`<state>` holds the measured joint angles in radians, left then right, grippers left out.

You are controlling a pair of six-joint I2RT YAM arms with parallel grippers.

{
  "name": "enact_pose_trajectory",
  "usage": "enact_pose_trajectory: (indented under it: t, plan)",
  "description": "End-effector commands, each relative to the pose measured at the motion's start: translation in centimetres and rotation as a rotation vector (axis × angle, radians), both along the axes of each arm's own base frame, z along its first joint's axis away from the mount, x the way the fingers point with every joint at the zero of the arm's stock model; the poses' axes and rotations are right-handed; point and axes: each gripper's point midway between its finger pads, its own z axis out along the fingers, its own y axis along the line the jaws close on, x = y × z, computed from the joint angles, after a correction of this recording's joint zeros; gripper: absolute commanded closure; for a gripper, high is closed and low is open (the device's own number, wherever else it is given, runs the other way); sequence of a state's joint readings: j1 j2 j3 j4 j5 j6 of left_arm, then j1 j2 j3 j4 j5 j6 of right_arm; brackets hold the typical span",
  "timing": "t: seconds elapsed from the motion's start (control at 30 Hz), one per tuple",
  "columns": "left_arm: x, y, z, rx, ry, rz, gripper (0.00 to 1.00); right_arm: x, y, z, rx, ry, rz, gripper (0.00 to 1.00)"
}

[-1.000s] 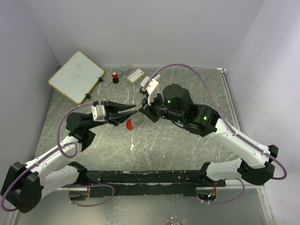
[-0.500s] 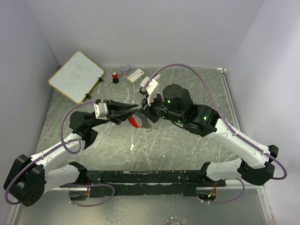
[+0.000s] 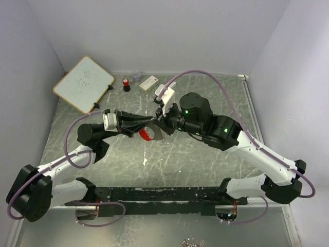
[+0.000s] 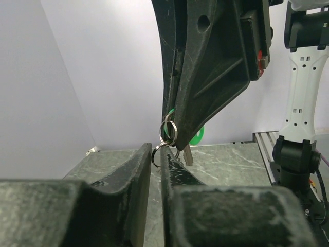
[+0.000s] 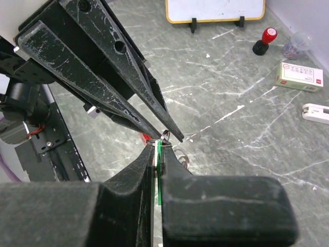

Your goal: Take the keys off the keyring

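My right gripper [image 3: 158, 126] is shut on the green key [image 5: 160, 154], held edge-on between its jaws above the table. The green head [image 4: 199, 135] and a metal blade [image 4: 187, 154] show in the left wrist view. The keyring [image 5: 164, 136], small linked silver rings, hangs at the right gripper's tips. My left gripper [image 3: 149, 123] meets it from the left, its jaws nearly closed with one small ring [image 4: 157, 153] between the tips. The red key [image 3: 146, 135] hangs just under both grippers. A loose ring [image 5: 183, 157] dangles below.
A whiteboard [image 3: 84, 84] stands at the back left. A red-and-black stamp [image 3: 126, 84], a small clear cup [image 3: 136, 76] and a white box [image 3: 149, 82] sit along the back. A white block [image 5: 316, 113] lies near the box.
My left gripper has moved only slightly right and closed in on the ring at the right gripper's tips. The red key has shifted right under the grippers. The right arm has barely moved.
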<state>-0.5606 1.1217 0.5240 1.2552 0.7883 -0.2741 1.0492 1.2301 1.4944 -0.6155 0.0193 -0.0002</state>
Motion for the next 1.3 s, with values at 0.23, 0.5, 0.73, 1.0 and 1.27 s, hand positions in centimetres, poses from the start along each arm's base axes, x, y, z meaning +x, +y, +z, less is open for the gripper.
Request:
enact_pose_trajectory:
  t: [0.23,0.5,0.73,1.0,1.27]
  plan:
    - [-0.9,1.4,2.6,-0.139,-0.071,0.074,0.93,-0.4,0.0,0.5,0.044,0.000,0.004,1.00]
    - [-1.4,2.4,3.2,-0.204,-0.091,0.093,0.93,-0.5,-1.0,-0.1,0.069,0.006,-0.034,1.00]
    - [-1.8,2.8,4.2,-0.248,-0.123,0.091,0.93,-0.6,-1.8,-1.2,0.067,0.022,-0.060,1.00]
    - [-1.9,3.3,4.9,-0.338,-0.102,0.064,0.93,-1.1,-0.7,-2.3,0.096,0.040,-0.015,1.00]
    - [-1.9,3.6,4.8,-0.379,-0.090,0.061,0.93,-1.3,0.7,-3.6,0.089,0.068,0.028,1.00]
